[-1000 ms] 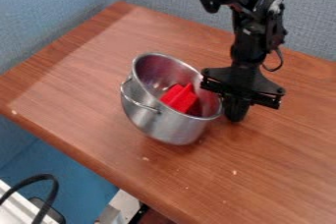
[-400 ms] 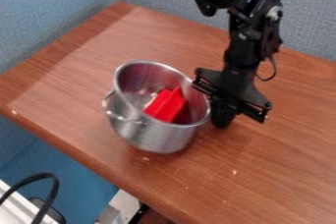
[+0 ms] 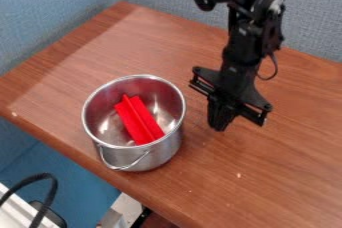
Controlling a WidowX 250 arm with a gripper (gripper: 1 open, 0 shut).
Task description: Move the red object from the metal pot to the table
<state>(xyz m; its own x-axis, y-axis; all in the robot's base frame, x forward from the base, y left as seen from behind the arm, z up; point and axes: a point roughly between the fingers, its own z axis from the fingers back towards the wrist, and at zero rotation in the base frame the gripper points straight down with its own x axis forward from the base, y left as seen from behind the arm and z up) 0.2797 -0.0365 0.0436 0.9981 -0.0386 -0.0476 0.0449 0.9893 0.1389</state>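
The metal pot (image 3: 124, 156) stands upright near the table's (image 3: 94, 52) front edge, with one loop handle toward the front. Inside it the red object (image 3: 138, 118) lies as a long bar slanting across the bottom. My gripper (image 3: 221, 122) hangs on the black arm just to the right of the pot, pointing down at the table, a small gap away from the rim. Its fingers are shut together with nothing between them.
The black arm (image 3: 247, 32) rises from the gripper toward the top right. A blue wall runs behind the table. A dark cable (image 3: 27, 197) arches over white equipment beyond the front-left edge. Bare wood shows left of and behind the pot.
The pot, tilted against the gripper a second ago, has slid left and forward and now sits upright. The red object has settled flat inside it. The gripper shifted slightly left, still shut.
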